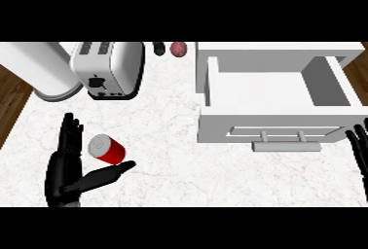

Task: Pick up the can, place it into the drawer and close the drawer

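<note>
Standing upright on the marble surface, the red can sits btwn the left hand's straight fingers & thumb, nothing curled round it. Drawer open, well right of can. Right hand at right edge, fingers released.

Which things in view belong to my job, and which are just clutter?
Job: red cylindrical can; open white drawer; black left hand, open beside the can.
Lying about: white two-slot toaster; tall white cylinder; small reddish round object; black right hand resting at right edge.
</note>
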